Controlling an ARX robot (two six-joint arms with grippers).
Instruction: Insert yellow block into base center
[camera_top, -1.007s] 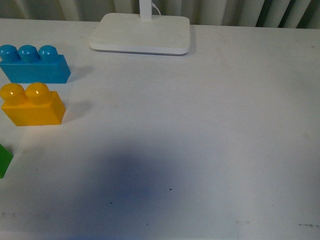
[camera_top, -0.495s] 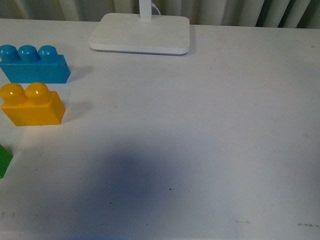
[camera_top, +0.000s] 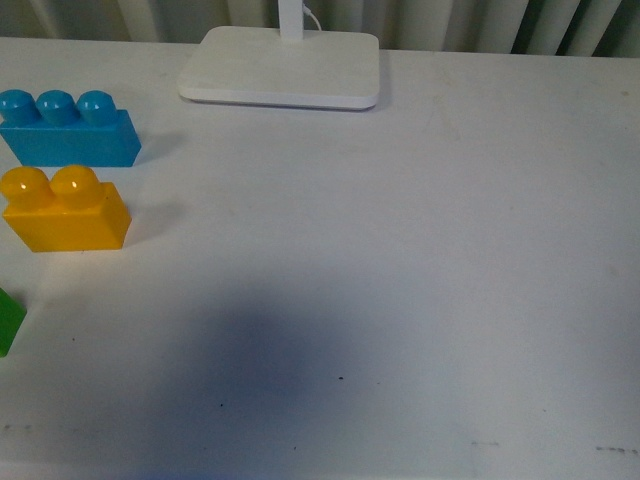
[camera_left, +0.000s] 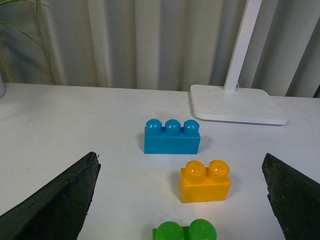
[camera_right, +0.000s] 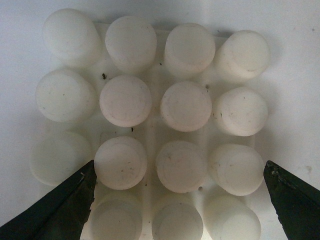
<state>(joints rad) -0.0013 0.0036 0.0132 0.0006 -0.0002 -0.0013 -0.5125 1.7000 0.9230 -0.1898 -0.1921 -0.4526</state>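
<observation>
Our left hand (camera_left: 180, 156) was spread wide, yellow block (camera_left: 205, 182) sitting on the table (camera_left: 75, 130) beside the blue brick (camera_left: 172, 137); right hand (camera_right: 179, 162) was spread over the base (camera_right: 186, 106).

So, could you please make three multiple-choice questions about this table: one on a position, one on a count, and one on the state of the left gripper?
1. What stands just beyond the yellow block, farther from the robot?
A a red brick; B the blue brick; C a white cup.
2. How many studs does the blue brick have?
A two; B four; C three.
3. How is the left gripper?
A open and empty; B shut on the yellow block; C shut on the blue brick.

Answers:
1 B, the front view shows it right behind the yellow block.
2 C, three studs stand in one row on top.
3 A, its fingers stand wide apart and touch nothing.
</observation>
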